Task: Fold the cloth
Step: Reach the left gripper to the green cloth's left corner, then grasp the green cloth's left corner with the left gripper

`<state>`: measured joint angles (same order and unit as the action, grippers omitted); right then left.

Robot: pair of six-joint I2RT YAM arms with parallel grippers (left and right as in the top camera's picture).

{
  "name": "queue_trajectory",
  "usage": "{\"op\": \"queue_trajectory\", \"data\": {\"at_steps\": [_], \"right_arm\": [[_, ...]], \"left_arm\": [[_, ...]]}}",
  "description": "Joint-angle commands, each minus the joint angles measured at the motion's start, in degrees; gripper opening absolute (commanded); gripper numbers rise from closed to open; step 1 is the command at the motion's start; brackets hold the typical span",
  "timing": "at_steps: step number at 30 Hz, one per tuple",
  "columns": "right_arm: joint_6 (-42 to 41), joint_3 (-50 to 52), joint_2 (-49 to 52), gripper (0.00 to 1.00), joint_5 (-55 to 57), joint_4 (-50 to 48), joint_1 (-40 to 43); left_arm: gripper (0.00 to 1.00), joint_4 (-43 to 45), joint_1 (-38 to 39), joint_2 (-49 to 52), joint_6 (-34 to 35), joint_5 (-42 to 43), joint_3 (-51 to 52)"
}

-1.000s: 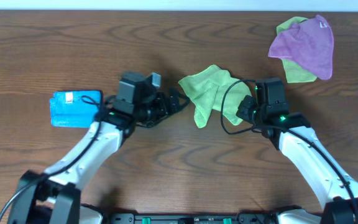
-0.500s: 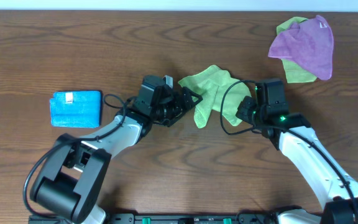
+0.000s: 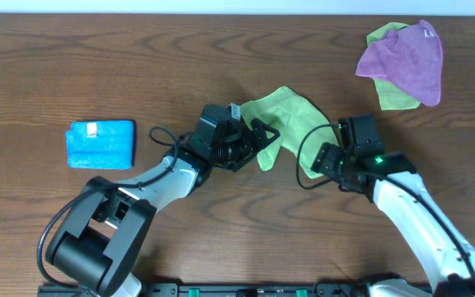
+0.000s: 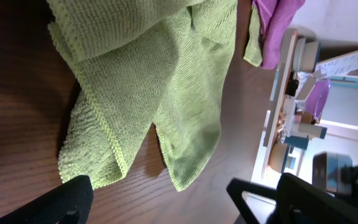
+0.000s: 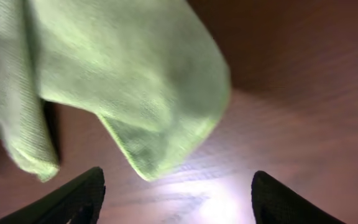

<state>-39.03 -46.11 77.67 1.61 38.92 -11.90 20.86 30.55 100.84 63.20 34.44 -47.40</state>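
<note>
Fingers spread and empty, the left hand (image 3: 261,139) and right hand (image 3: 322,157) flank the crumpled cloth (image 3: 287,111) on the tabletop (image 3: 97,66).

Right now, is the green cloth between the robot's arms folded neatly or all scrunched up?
Scrunched up. The cloth lies in a rumpled heap, with uneven overlapping layers and loose flaps poking out.

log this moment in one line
cloth: crumpled on table | left gripper: open, at cloth edge | right gripper: open, beside cloth | fold: not done
</note>
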Motion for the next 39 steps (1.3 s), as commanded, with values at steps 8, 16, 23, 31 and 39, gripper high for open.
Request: {"op": "queue_trajectory", "data": {"at_steps": [8, 16, 23, 31, 39], "right_arm": [[-6.9, -0.2, -2.4, 0.76, 2.7, 7.0, 0.3], [-13.0, 7.8, -1.5, 0.70, -5.2, -3.9, 0.3], [-15.4, 11.5, -1.5, 0.66, -7.2, -9.0, 0.3], [-15.4, 11.5, -1.5, 0.65, -7.7, -9.4, 0.3], [-15.1, 11.5, -1.5, 0.64, -7.6, -9.4, 0.3]], "left_arm": [[0.95, 0.2, 2.4, 0.1, 1.4, -1.9, -0.9], [0.95, -1.1, 6.0, 0.2, 1.0, -7.1, -0.9], [0.95, -3.7, 6.3, 0.3, -1.4, -11.0, -0.9], [0.96, 0.5, 6.7, 4.9, 2.2, -10.5, -0.9], [0.95, 6.9, 6.7, 6.4, 4.6, -8.4, -0.9]]}}
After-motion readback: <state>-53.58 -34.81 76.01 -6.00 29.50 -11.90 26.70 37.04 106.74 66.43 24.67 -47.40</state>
